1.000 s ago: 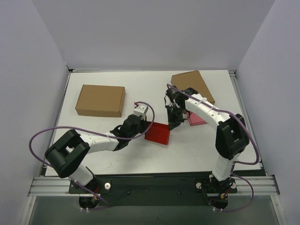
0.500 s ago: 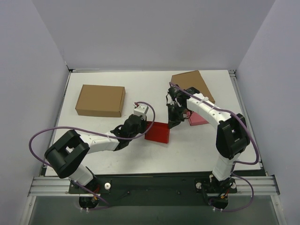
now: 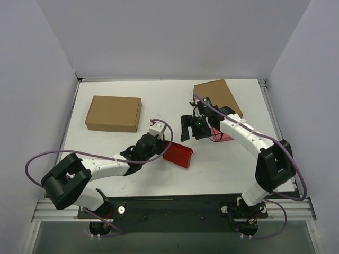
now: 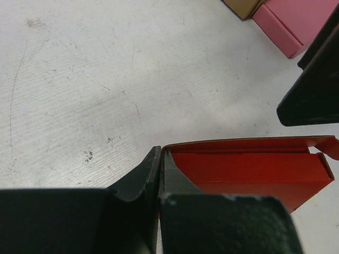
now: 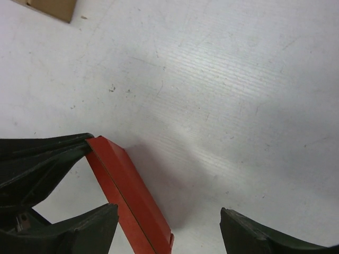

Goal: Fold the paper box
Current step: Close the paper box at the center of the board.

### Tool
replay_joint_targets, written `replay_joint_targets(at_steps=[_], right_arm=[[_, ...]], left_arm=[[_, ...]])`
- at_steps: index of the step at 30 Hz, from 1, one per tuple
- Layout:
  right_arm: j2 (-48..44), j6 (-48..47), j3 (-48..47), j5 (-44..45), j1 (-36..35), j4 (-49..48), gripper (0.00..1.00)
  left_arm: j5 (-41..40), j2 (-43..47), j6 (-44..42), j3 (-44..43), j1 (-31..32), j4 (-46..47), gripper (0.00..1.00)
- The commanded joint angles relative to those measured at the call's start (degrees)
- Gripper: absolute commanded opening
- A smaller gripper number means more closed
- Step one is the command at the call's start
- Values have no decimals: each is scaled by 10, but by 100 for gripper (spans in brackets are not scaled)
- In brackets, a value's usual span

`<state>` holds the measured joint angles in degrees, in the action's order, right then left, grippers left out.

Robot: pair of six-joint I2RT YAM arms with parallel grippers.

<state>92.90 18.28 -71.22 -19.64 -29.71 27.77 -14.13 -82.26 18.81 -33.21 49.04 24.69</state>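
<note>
Soft, even light is falling from overhead, leaving the white worktop (image 3: 222, 159) bright with no harsh glare. In the top view, the brown cardboard box (image 3: 113, 112) is throwing only a thin shadow along its near edge. The paper box (image 5: 130, 196) is casting a faint reddish-grey shadow beside itself. The left tool (image 4: 160, 154) and right tool (image 5: 167, 214) are showing nearly black and soft-edged, while the worktop's scuffs are reading sharp.

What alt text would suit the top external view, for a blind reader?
The left hand grips the left edge of the red paper box at centre; the right hand hangs open just behind it, not touching. One brown box lies back left, a second brown box back right, and a pink box beside the right arm.
</note>
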Motion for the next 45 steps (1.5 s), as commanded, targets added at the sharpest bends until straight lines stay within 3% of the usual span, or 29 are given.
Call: replay_joint_targets(at_steps=[1,7,17,23,28,35,40,45], right_arm=[[-55,-100,48,-57,11,-91,79],[-73,-146,76,-120,-18,-110,83],[-43,-169,99,-67,-109,-117,85],[-29,-178,96,-63,-118,-121,83],[-14,-191,90,-74,-126,-115,71],[-10,-197,93,-37,-135,-96,42],[-24,-202,96,15,-138,-92,33],[-42,-223,95,53,-139,-80,33]], left_arm=[[38,-4,-5,39,10,-112,0],[35,1,-4,42,10,-111,0],[35,16,-3,47,11,-106,0],[33,20,-5,43,10,-113,0],[25,26,-6,41,11,-117,0],[19,44,-2,42,10,-119,0],[24,58,4,37,9,-124,0],[78,98,3,19,-23,-152,29]])
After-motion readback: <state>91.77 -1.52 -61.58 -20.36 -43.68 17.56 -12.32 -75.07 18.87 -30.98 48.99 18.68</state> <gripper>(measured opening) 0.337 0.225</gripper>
